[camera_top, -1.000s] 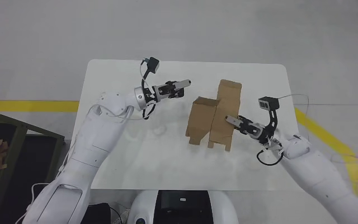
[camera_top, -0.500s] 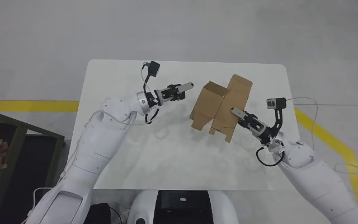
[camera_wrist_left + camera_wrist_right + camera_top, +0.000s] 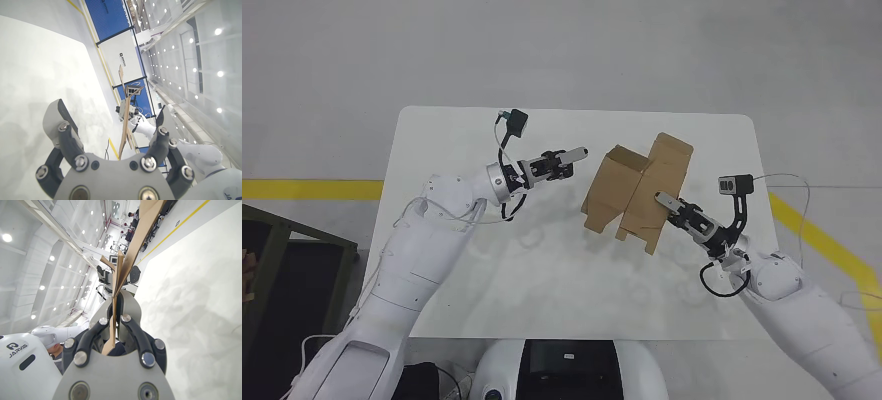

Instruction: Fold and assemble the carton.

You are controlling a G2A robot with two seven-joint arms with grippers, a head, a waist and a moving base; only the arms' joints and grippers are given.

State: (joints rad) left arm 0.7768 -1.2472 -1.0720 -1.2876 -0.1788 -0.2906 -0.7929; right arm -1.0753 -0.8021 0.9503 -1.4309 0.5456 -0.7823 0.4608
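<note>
Clamping carton, right claw; white table, grey floor

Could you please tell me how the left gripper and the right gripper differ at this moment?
The left gripper is open; the right gripper is shut on the carton. The left gripper is empty; the right gripper clamps the carton's edge. Both hang over the table.

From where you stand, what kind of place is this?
Probably a factory hall or robot test floor: a yellow floor line, rows of high ceiling lights, blue and white partition panels, and a white work table.
</note>
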